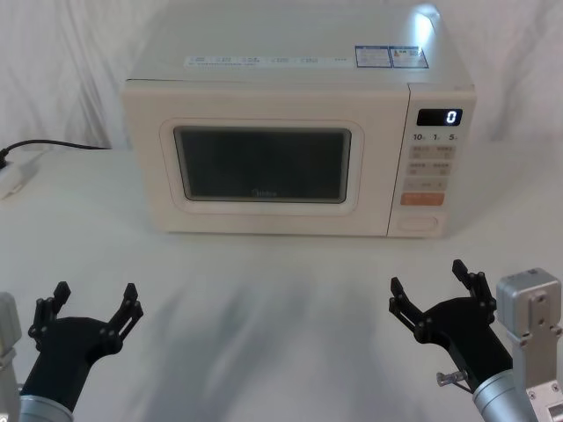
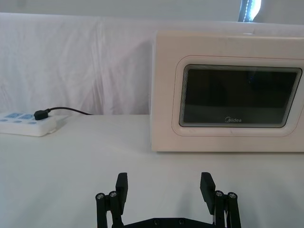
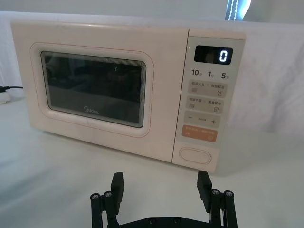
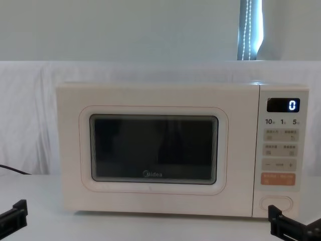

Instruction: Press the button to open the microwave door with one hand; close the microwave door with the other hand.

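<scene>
On the microwave door (image 4: 153,150) before me I read the grey word "Midea" (image 4: 153,174), set low on its dark window. The black display (image 3: 213,55) at the top of the control panel (image 3: 209,102) showed a white "0", and beneath it stood the figures "10", "1" and "5". The small print on the panel's buttons and on the stickers (image 1: 391,57) on the microwave's (image 1: 299,66) top was too fine for me to read.

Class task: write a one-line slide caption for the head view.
Closed microwave on the white table, both grippers open in front: left gripper, right gripper nearer the button.
</scene>
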Robot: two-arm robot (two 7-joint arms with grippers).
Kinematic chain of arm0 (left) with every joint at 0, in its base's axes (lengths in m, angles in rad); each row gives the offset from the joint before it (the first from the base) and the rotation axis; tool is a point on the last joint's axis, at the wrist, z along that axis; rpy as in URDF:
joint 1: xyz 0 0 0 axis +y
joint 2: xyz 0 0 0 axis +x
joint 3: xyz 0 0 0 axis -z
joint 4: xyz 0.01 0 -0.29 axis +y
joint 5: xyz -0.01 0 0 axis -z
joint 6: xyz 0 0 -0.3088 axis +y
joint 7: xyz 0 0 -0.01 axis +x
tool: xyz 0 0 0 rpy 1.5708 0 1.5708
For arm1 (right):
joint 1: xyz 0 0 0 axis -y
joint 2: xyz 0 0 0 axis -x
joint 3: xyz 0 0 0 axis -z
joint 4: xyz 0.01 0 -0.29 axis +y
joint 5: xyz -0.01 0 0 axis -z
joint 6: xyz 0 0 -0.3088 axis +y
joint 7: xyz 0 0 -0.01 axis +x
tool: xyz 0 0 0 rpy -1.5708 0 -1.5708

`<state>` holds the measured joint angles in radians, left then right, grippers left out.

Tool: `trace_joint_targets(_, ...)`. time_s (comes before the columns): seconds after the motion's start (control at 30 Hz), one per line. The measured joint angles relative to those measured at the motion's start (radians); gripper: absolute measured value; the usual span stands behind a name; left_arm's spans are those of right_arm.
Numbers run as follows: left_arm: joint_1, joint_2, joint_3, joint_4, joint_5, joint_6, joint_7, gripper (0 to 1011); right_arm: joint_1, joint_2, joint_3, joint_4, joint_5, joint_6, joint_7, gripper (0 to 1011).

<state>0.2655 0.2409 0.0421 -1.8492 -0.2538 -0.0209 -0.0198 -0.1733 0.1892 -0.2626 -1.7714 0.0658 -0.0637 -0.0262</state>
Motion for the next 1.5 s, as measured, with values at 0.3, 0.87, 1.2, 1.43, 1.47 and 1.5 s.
trace_joint_targets(0.3, 0.000, 0.000, 0.000, 0.000, 0.000, 0.000, 0.000, 1001, 0.000, 0.000, 0.000, 0.000, 0.000, 0.000, 0.000, 1002)
trace_joint_targets(0.87, 0.000, 0.000, 0.000, 0.000, 0.000, 0.000, 0.000, 1001, 0.000, 0.000, 0.000, 0.000, 0.000, 0.000, 0.000, 1002)
trace_joint_targets(1.2, 0.000, 0.000, 0.000, 0.000, 0.000, 0.000, 0.000, 1001, 0.000, 0.000, 0.000, 0.000, 0.000, 0.000, 0.000, 1002)
trace_joint_targets(1.43, 0.000, 0.000, 0.000, 0.000, 0.000, 0.000, 0.000, 1001, 0.000, 0.000, 0.000, 0.000, 0.000, 0.000, 0.000, 1002)
trace_joint_targets(1.47, 0.000, 0.000, 0.000, 0.000, 0.000, 0.000, 0.000, 1001, 0.000, 0.000, 0.000, 0.000, 0.000, 0.000, 0.000, 1002)
trace_joint_targets(1.5, 0.000, 0.000, 0.000, 0.000, 0.000, 0.000, 0.000, 1001, 0.000, 0.000, 0.000, 0.000, 0.000, 0.000, 0.000, 1002)
